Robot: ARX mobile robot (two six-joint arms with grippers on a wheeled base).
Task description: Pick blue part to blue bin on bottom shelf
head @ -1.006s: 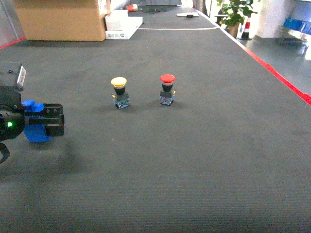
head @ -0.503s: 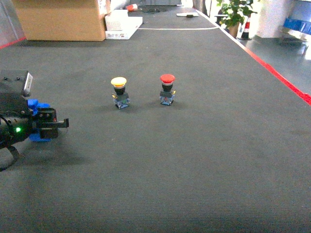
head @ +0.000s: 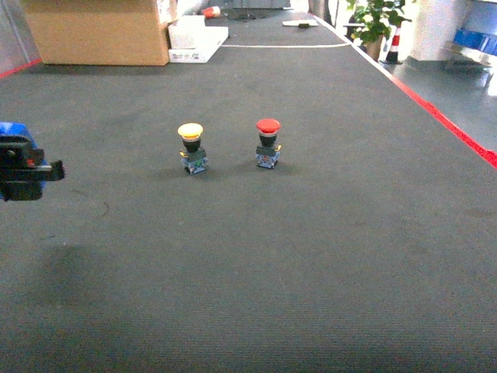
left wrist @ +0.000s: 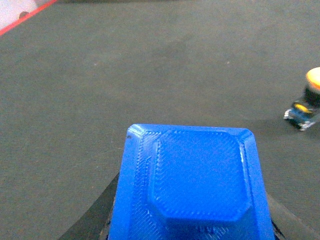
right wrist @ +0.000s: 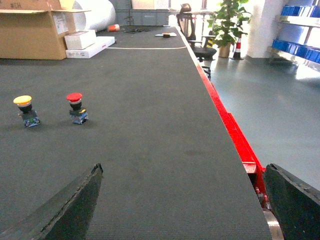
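Blue ridged plastic part (left wrist: 192, 187) sits clamped in the left gripper (head: 22, 167) at mid-left, while the right gripper's fingers (right wrist: 67, 207) spread wide, holding nothing.

Yellow-capped button (head: 190, 147) beside red-capped button (head: 268, 142) on dark mat (head: 311, 233); cardboard box (head: 97, 31) far back.

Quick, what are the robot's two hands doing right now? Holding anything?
Left gripper: closed on the blue part.
Right gripper: open, fingers spread wide, holding nothing.
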